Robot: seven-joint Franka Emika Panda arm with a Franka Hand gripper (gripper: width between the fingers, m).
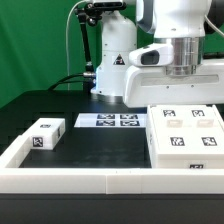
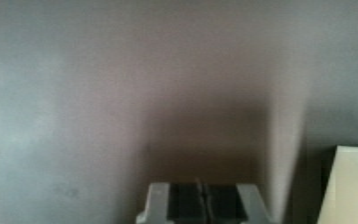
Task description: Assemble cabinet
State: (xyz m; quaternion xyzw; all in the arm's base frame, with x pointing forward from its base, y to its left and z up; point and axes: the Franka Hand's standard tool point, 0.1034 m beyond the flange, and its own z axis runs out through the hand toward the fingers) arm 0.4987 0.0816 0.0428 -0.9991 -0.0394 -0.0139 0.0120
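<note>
Exterior view: the cabinet (image 1: 185, 135), a big white box with square black-and-white tags on its top, lies on the dark desk (image 1: 30, 105) at the exterior view's right, against the low white border rail (image 1: 100, 180) that runs along the front. The arm comes down just behind the cabinet, and the box hides the end effector's tips in this view, so whether they touch it cannot be told here. In the wrist view the end effector (image 2: 202, 200) has its two fingers (image 2: 163, 202) pressed together with nothing between them, over blurred grey surface; a pale edge of the cabinet (image 2: 354, 185) shows just beside them.

A smaller white tagged block (image 1: 45, 133) sits well apart from the cabinet, toward the exterior view's left, near the rail's left arm. The marker board (image 1: 110, 121) lies flat between the block and the cabinet, farther back. Behind the desk hangs a green backdrop (image 1: 35, 40), with the robot's white base (image 1: 115, 60) in front of it.
</note>
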